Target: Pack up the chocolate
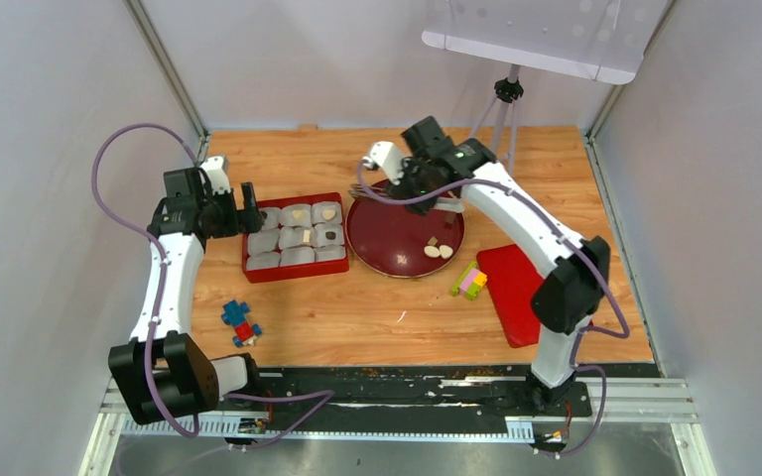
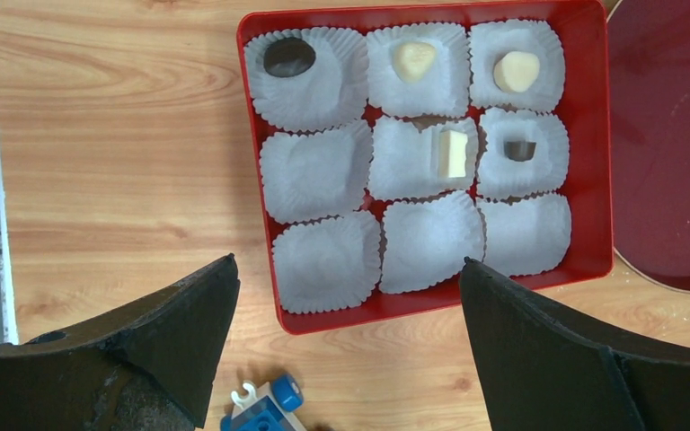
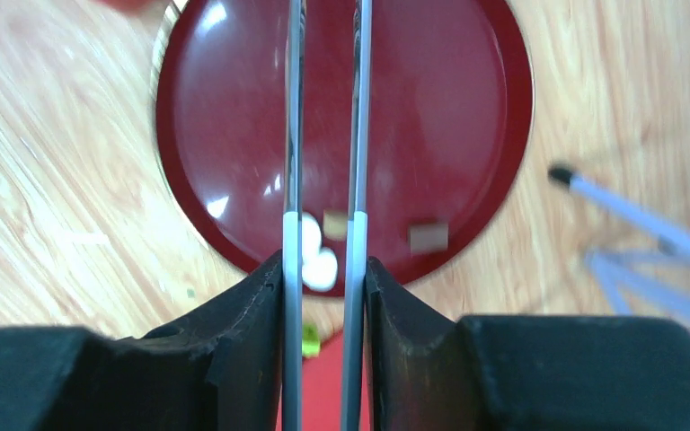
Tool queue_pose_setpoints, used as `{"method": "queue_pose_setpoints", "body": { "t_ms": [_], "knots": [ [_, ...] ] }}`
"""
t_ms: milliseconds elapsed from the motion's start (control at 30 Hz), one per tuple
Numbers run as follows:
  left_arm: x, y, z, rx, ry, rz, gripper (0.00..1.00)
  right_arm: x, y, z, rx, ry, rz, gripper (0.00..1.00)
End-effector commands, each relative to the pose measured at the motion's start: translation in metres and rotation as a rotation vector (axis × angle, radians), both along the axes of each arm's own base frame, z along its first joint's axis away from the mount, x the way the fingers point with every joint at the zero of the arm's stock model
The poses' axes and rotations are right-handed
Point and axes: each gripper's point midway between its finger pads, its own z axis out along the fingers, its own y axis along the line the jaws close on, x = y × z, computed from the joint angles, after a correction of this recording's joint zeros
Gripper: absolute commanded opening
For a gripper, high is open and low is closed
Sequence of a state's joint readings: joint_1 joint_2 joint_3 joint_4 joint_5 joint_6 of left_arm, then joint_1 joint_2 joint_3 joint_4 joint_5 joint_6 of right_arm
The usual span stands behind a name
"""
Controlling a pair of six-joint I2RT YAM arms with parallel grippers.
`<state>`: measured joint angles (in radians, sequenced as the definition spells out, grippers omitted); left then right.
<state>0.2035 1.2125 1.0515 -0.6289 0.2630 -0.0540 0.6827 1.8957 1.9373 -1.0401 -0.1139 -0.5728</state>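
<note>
A: Checking pack status. Counting five pieces of chocolate (image 2: 413,61) sitting in the red tray (image 2: 593,180), left of bench centre. Seeing four paper cups (image 2: 323,175) sitting empty.
B: Asking about the rest.
A: Lying on the dark plate (image 1: 382,248), mid-bench toward the far edge. Spotting a few pale pieces bunching by its near-right rim.
B: Checking the arms now?
A: Seeing the right gripper (image 3: 323,268) clamping down on a pair of tongs (image 3: 293,135), hovering over the plate's far side. Guessing at the reason: pieces looking too small for the gripper alone. Seeing the blades standing apart; failing to make out the tips.
B: And left?
A: Seeing the left gripper (image 2: 349,263) hanging just beside the tray's left edge, jaws standing wide apart, gripping nothing. Probably parking there for bracing the tray, clear of the tongs' path.
B: Flagging risks?
A: Watching the cups: looking flimsy, likely shifting if nudged. Suggesting aiming for the tray's near row, lying fully empty.
</note>
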Motion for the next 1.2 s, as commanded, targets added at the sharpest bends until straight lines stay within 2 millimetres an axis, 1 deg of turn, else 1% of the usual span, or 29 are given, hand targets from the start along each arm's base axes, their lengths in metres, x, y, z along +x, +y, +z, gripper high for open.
{"method": "queue_pose_setpoints", "body": {
  "t_ms": [0, 33, 100, 167, 233, 300, 367, 433, 533, 733, 900, 1167],
  "knots": [
    [0.01, -0.003, 0.008, -0.019, -0.045, -0.025, 1.0, -0.015, -0.066, -0.001, -0.051, 0.047, -0.059, 0.34],
    [0.01, -0.003, 0.007, -0.022, -0.043, -0.027, 1.0, -0.018, -0.082, -0.002, -0.059, 0.063, -0.081, 0.35],
    [0.011, -0.004, 0.007, -0.026, -0.042, -0.028, 1.0, -0.024, -0.104, -0.008, -0.082, 0.095, -0.114, 0.37],
    [0.012, -0.004, 0.008, -0.03, -0.044, -0.03, 1.0, -0.025, -0.126, -0.015, -0.104, 0.112, -0.163, 0.39],
    [0.012, -0.005, 0.007, -0.035, -0.043, -0.032, 1.0, -0.018, -0.147, -0.019, -0.114, 0.111, -0.237, 0.42],
    [0.012, -0.006, 0.007, -0.039, -0.043, -0.034, 1.0, -0.008, -0.166, -0.021, -0.125, 0.103, -0.315, 0.45],
    [0.012, -0.006, 0.006, -0.039, -0.038, -0.027, 1.0, 0.002, -0.181, -0.021, -0.137, 0.096, -0.364, 0.45],
    [0.012, -0.005, 0.005, -0.04, -0.035, -0.025, 1.0, 0.01, -0.191, -0.021, -0.144, 0.094, -0.4, 0.45],
    [0.011, -0.006, 0.006, -0.042, -0.038, -0.025, 1.0, 0.015, -0.197, -0.026, -0.151, 0.111, -0.428, 0.46],
    [0.009, -0.005, 0.006, -0.035, -0.038, -0.026, 1.0, 0.008, -0.197, -0.043, -0.168, 0.17, -0.405, 0.48],
    [0.008, -0.006, 0.005, -0.04, -0.034, -0.026, 1.0, 0.011, -0.197, -0.052, -0.173, 0.194, -0.407, 0.48],
    [0.011, -0.006, 0.007, -0.042, -0.038, -0.025, 1.0, 0.015, -0.198, -0.073, -0.209, 0.246, -0.399, 0.49]
  ]
}}
